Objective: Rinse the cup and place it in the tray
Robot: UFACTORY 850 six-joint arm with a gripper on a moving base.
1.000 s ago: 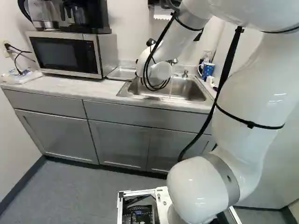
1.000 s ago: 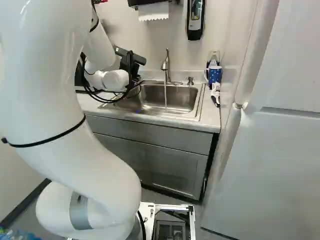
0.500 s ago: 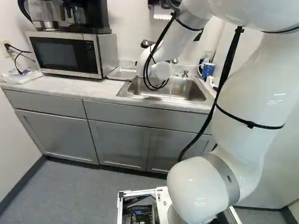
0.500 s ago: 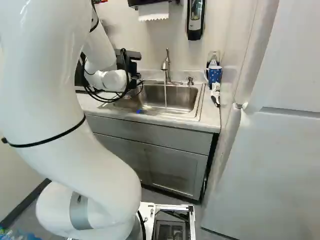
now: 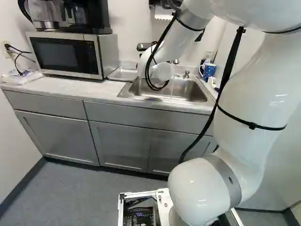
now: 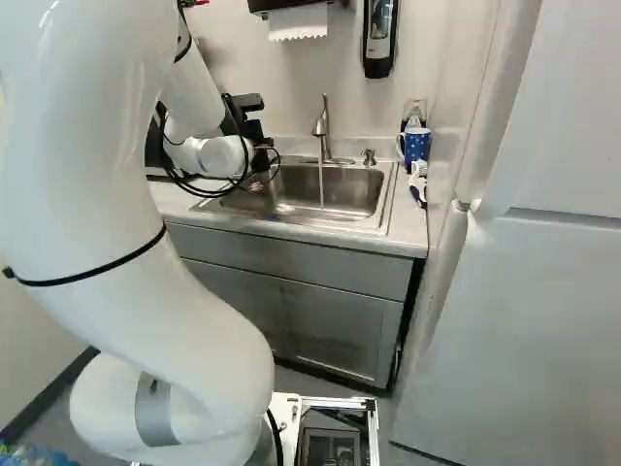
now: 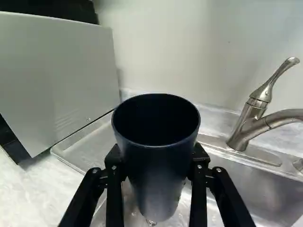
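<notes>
Your gripper point(image 7: 157, 159): pinching one dark cup point(image 7: 158, 182) from both sides, mouth up. Your tray point(image 7: 92, 147): ahead of the gripper, beyond the cup, toward the microwave point(image 7: 59, 80), away from the faucet point(image 7: 247, 126).

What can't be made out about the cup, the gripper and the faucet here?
Wrist view: the bottom inside the cup, lost in darkness.
Wrist view: the inner pads of the gripper, hidden by the cup.
Wrist view: the end of the faucet spout, cut off by the edge.
Left base view: the cup, hidden behind the arm.
</notes>
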